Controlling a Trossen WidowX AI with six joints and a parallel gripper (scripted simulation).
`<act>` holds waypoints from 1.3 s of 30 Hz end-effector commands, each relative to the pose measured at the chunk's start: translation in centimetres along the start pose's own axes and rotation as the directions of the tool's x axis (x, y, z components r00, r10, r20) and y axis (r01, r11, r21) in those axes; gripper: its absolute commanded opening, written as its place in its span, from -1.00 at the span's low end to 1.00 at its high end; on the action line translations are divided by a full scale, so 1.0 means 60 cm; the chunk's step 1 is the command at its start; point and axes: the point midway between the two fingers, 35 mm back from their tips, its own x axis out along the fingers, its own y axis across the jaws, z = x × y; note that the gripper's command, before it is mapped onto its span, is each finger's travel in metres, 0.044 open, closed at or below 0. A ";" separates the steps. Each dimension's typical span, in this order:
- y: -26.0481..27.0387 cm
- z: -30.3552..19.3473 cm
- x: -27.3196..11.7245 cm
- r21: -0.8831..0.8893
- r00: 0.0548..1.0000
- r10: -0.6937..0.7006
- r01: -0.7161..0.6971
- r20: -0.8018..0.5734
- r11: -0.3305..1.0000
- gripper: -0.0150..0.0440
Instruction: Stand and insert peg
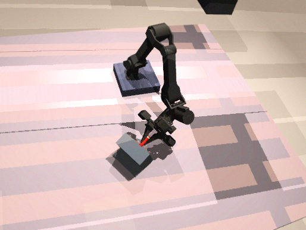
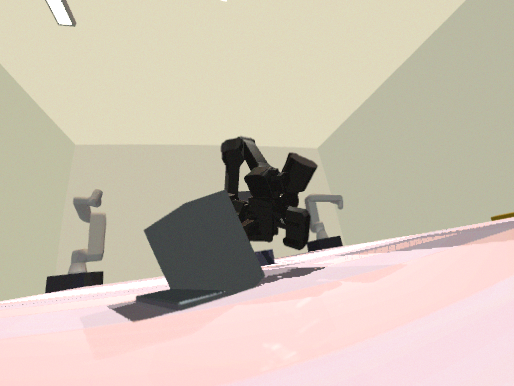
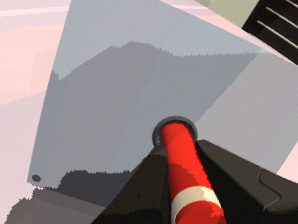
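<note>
The red peg [image 1: 144,142] [image 3: 181,145] is tilted, with its plain end inside the rim of the hole [image 3: 157,136] in the grey sloped panel [image 1: 131,148] [image 3: 100,115]. How deep it sits cannot be told exactly. The white band [image 3: 192,199] is at the end away from the panel, and part of the peg still shows outside the hole. My gripper [image 1: 144,141] [image 3: 180,152] is shut on the peg, with its fingertips close to the panel's face. In the exterior view the panel's block [image 2: 200,245] hides the peg and the fingertips.
The arm's blue base block [image 1: 138,84] [image 2: 266,257] is behind the panel. A black object [image 1: 218,6] shows at the top of the top view. A dark slotted object [image 3: 277,30] is at the wrist view's top right. Two pale arms [image 2: 97,235] [image 2: 312,210] stand in the background.
</note>
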 end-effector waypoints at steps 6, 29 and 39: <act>0.000 0.000 0.000 0.000 1.000 0.000 0.000 0.000 1.000 -0.14; 0.006 -0.003 -0.024 0.001 1.000 0.006 -0.006 -0.011 1.000 1.00; 0.011 -0.006 -0.042 0.001 1.000 0.009 -0.009 -0.019 1.000 1.00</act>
